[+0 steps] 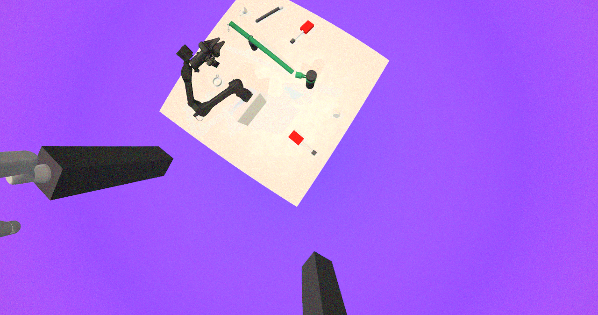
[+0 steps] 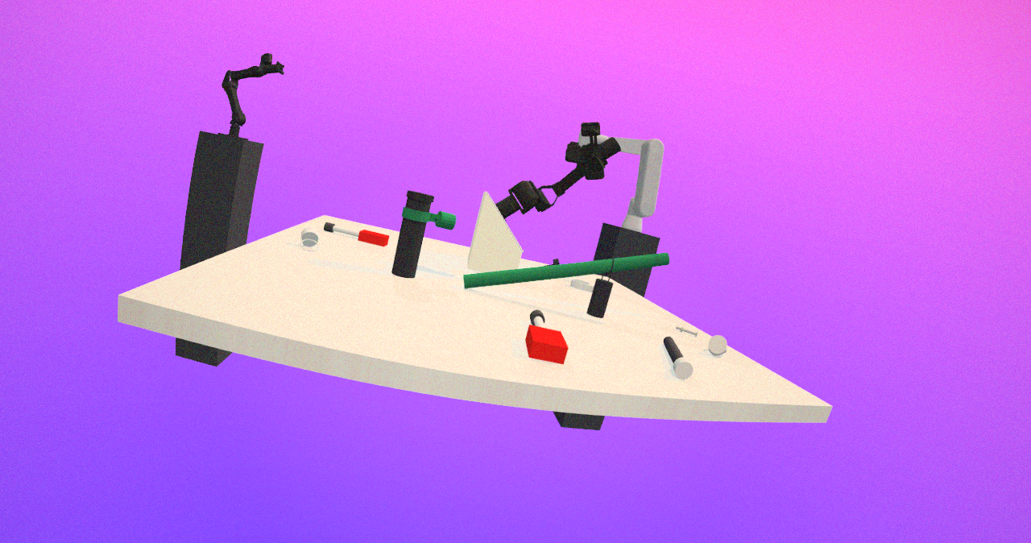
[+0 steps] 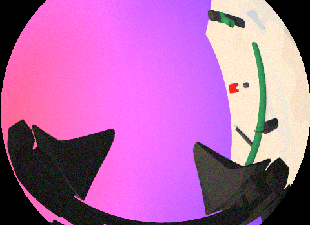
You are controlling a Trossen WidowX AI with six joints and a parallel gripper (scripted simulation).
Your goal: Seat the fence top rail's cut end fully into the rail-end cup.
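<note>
The green rail [image 1: 271, 54] [image 2: 533, 274] [image 3: 262, 89] passes through the thin loop [image 3: 256, 130] on the short dark post [image 1: 253, 46] [image 2: 598, 298] [image 3: 271, 125]. It is tilted, its cut end lower than the cup and apart from it. The green rail-end cup [image 1: 299, 75] [image 2: 446, 220] [image 3: 230, 23] hangs on the brace band [image 2: 415, 214], high on the big dark post [image 1: 309, 85] [image 2: 409, 251] just below its cap [image 2: 420, 196]. My gripper [image 1: 222, 40] [image 3: 155, 141] is open and empty, above and to the side of the rail's far end, not touching it.
A pale upright panel [image 1: 252, 110] [image 2: 491, 237] stands near my arm's base. Red-handled tools [image 1: 307, 26] [image 1: 295, 137] [image 2: 546, 345] [image 2: 373, 238] and a dark rod [image 1: 267, 14] [image 2: 672, 350] lie on the table. Other arms stand on dark pedestals beyond the table.
</note>
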